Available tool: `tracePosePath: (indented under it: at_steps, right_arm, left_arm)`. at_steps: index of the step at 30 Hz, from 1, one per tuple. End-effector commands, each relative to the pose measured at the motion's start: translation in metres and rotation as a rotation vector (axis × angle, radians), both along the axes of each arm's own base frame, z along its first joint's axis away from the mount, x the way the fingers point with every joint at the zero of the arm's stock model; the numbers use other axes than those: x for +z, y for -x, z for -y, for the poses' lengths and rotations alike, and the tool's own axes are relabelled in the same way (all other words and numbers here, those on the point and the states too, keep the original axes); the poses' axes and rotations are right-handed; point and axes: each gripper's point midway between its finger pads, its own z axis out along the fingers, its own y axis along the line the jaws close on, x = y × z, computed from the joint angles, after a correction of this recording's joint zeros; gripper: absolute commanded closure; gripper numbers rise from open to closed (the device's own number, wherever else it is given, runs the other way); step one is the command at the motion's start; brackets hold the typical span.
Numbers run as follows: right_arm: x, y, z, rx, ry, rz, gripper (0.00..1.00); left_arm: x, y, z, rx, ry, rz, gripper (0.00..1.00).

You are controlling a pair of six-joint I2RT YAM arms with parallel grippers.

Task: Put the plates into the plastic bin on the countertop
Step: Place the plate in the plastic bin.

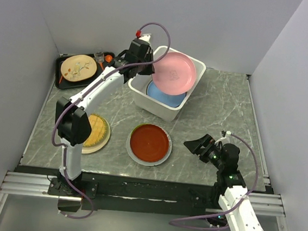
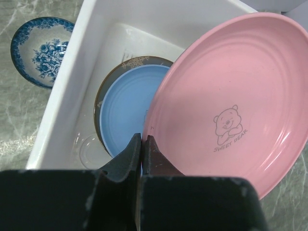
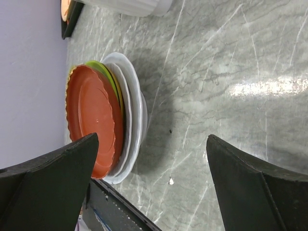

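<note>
Two plates already lie flat in the plastic bin (image 1: 162, 110): a light blue plate (image 2: 125, 110) on top of a grey plate (image 2: 137, 61), of which only a patterned rim shows. A third, the pink plate (image 2: 231, 106), hangs tilted over the bin's open top. My left jaws are pinched all but shut on its near rim, one finger on each face.

I judge this plate to be light and stiff, probably moulded plastic, with a glossy face that looks slippery. Gripped on a thin edge like this, it could swivel or slide out, so I'd lower it gently and let go only once its low edge is near the blue one.

My right jaws are spread wide with nothing in them. They hover low over the worktop (image 1: 220, 111), facing the stack topped by the red plate (image 1: 149, 142).

That red plate has a raised scalloped lip that overhangs the lime green plate (image 3: 103, 72) beneath it, and that lip is the natural place to take hold. The white plate (image 3: 134, 110) at the bottom looks thicker and possibly breakable. The woven yellow plate (image 1: 99, 131) sits apart, by the left arm's base.
</note>
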Motion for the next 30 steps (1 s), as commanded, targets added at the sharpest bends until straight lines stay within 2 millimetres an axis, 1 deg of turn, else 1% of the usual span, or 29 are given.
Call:
tracePosePath:
  at_steps: [1,3,10,15,20,30]
  right_arm:
    - [0.006,-0.005,-0.002,0.006,-0.014,0.037,0.0]
    - [0.006,-0.006,-0.002,0.008,-0.01,0.033,0.0]
    - [0.007,-0.008,-0.002,0.005,-0.011,0.031,0.0]
    - [0.004,-0.006,-0.002,0.01,-0.007,0.02,0.0]
    - [0.004,-0.006,-0.001,0.0,-0.006,0.018,0.0]
    - [0.006,-0.006,-0.002,0.01,-0.004,0.017,0.0]
  left_arm:
    - [0.015,-0.011,-0.003,0.01,0.024,0.053,0.99]
    - [0.008,-0.013,-0.007,0.029,0.0,0.044,0.99]
    - [-0.006,-0.019,-0.015,0.062,-0.056,0.029,0.99]
    - [-0.014,-0.019,-0.013,0.054,-0.065,0.016,0.99]
    - [-0.014,-0.02,-0.013,0.052,-0.065,0.018,0.99]
    - [-0.027,-0.021,-0.009,0.033,-0.08,-0.018,0.99]
